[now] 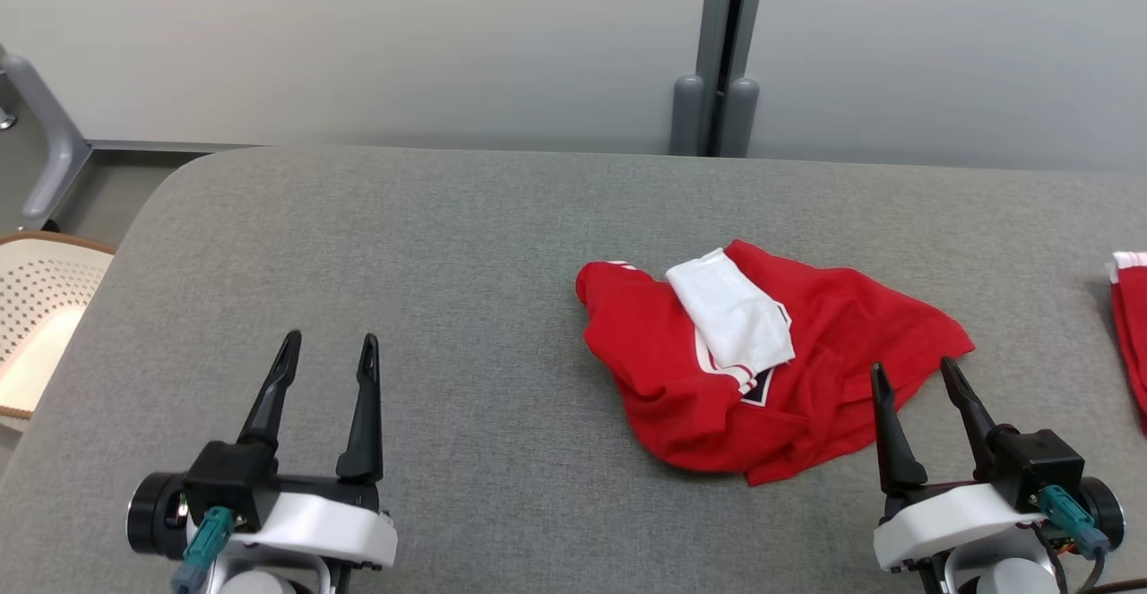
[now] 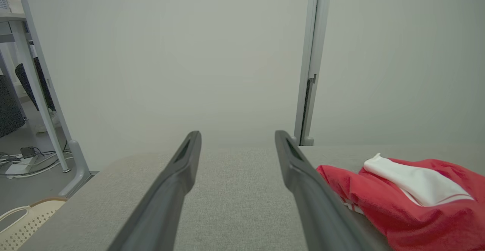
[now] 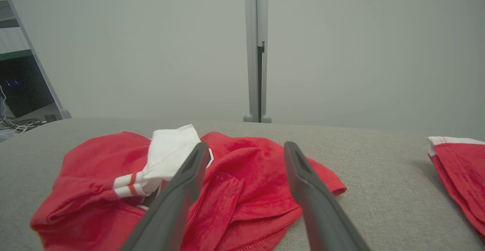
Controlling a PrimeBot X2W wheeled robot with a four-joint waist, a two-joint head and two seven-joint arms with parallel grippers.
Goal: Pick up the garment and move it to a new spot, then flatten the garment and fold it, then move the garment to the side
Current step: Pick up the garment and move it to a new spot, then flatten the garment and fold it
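Ahead of the right pincer (image 1: 913, 365): the garment (image 1: 789, 397), red with a white panel (image 1: 730, 321) lying across its top, sits crumpled on the grey bench (image 1: 448, 245). Its near hem lies lower than this pincer's fingertips.
Right pincer state: jaws wide and gripping nothing. The fingers are well above the hem, not touching the cloth.
Left pincer (image 1: 330, 338) state: jaws wide and empty, over bare bench. The garment lies well apart, off to its inner side.
Task stage (judged): the cloth is bunched in several overlapping folds, so flattening and folding are not yet done.
Hazard, many-layer pinch: the hem ahead of the right pincer is doubled over itself. Closing there is likely to catch two or more layers, and the cloth would then rise as a wad rather than open out.
Hazard, one-sided pull: only the right pincer is near the cloth. A drag from that corner alone could twist the heap further and bury the white panel.
Hazard, snagging the surface: the bench cover looks textile. Fingertips driven too low under the hem might catch it instead of sliding beneath the garment.
Hazard, wrong target: a second red cloth (image 1: 1131, 325) lies well off to the right pincer's outer side. A wide sweep that way could disturb it or be mistaken for the working piece.
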